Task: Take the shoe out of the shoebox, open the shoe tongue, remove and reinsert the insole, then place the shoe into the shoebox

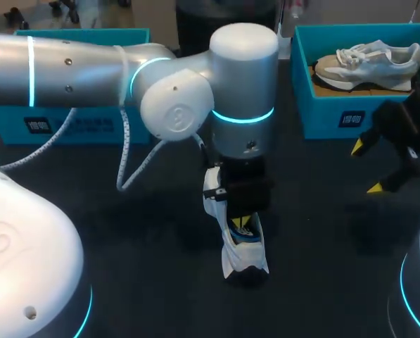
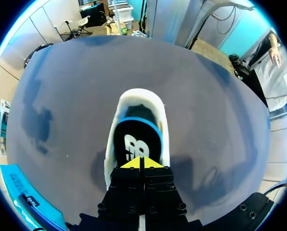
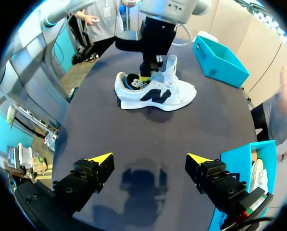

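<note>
Left pincer (image 2: pixel 142 162), tips pressed together, stands over the insole (image 2: pixel 136 142) inside the shoe (image 3: pixel 157 95) at mid-tabletop (image 1: pixel 125 232). The shoe sits upright, long axis near-to-far, toe pointing away. Right pincer (image 3: pixel 149 161) hangs open above clear tabletop beside the shoebox (image 1: pixel 336 116).

The left arm (image 1: pixel 90 70) comes in from the left and reaches to the middle, where its wrist (image 1: pixel 243 91) turns straight down. The left claw (image 1: pixel 239 224) hangs vertically below it, its yellow tips pressed together with no gap showing in the left wrist view. The right arm (image 1: pixel 406 127) enters low at the right edge. The right claw (image 1: pixel 368 167) angles in toward the middle, well apart from the left one, its fingers (image 3: pixel 101 159) spread wide with nothing between them.
</note>
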